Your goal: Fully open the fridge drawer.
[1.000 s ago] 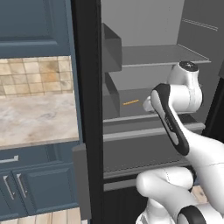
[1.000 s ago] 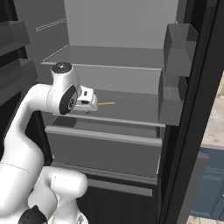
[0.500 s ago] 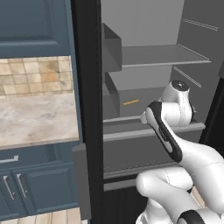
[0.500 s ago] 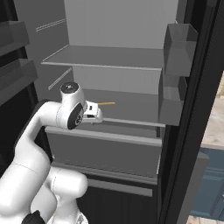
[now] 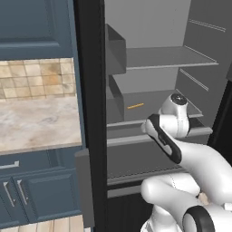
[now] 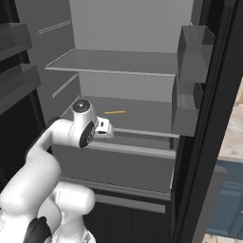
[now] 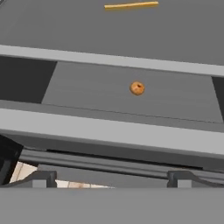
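The gripper (image 7: 111,177) hangs just over the front rim of the fridge drawer (image 7: 131,94). In the hand view its two dark tips sit at 7 and 5 o'clock, far apart, so the fingers stand spread with nothing between them. In the right base view the gripper (image 6: 105,128) is a small white block at 3 o'clock of the round wrist, right above the drawer's light rim.

The drawer (image 6: 118,163) is slid partly out of the fridge; its open top shows a flat grey floor. On that floor lies a small orange ball (image 7: 137,88), a little toward 1 o'clock from the middle of the hand view, apart from the walls. A dark gap opens at 9 o'clock beside the floor.

Past the drawer, toward 12 o'clock, runs a grey shelf (image 7: 131,35) with a thin yellow stick (image 7: 131,5) lying flat on it. The stick (image 6: 114,112) lies near the shelf's middle in the right base view, and the stick (image 5: 135,106) lies at 9 o'clock of the wrist in the left base view.

A higher shelf (image 6: 118,61) spans the fridge. Door bins (image 6: 192,47) hang at 2 o'clock. Outside, at 9 o'clock in the left base view, are a marble counter (image 5: 38,122) and blue cabinets (image 5: 31,190).
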Controlling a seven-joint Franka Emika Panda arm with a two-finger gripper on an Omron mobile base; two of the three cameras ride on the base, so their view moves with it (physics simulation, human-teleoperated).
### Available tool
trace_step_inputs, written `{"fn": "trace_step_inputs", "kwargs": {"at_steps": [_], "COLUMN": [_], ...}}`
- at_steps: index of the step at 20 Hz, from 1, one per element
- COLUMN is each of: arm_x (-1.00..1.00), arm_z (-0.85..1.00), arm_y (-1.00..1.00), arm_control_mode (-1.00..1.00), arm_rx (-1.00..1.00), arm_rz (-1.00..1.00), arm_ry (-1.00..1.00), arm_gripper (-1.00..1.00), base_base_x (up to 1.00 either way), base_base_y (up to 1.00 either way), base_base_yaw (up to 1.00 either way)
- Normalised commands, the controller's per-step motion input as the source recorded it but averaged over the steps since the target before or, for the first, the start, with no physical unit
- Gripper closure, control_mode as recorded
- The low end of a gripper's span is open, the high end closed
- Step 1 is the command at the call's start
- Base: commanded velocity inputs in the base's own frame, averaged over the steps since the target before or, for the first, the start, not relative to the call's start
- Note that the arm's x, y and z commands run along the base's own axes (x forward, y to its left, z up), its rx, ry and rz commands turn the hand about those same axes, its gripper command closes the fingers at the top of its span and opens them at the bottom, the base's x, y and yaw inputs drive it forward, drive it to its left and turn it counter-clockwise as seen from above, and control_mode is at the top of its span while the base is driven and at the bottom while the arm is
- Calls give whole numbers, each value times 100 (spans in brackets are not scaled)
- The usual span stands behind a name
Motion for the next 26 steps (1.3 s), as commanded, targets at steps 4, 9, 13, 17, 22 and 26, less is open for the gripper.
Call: {"fn": "trace_step_inputs", "kwargs": {"at_steps": [4, 9, 13, 17, 22, 26], "arm_x": [37, 32, 33, 25, 29, 30], "arm_z": [-21, -28, -21, -28, -28, -29], "arm_y": [0, 0, 0, 0, 0, 0], "arm_control_mode": [-100, -100, -100, -100, -100, -100], "arm_rx": [2, 0, 2, 1, 0, 0], "arm_rz": [-1, -1, -3, -2, -2, -2], "arm_ry": [0, 0, 0, 0, 0, 0], "arm_gripper": [-100, -100, -100, -100, -100, -100], "base_base_x": [0, 0, 0, 0, 0, 0], "base_base_y": [0, 0, 0, 0, 0, 0], "base_base_yaw": [0, 0, 0, 0, 0, 0]}}
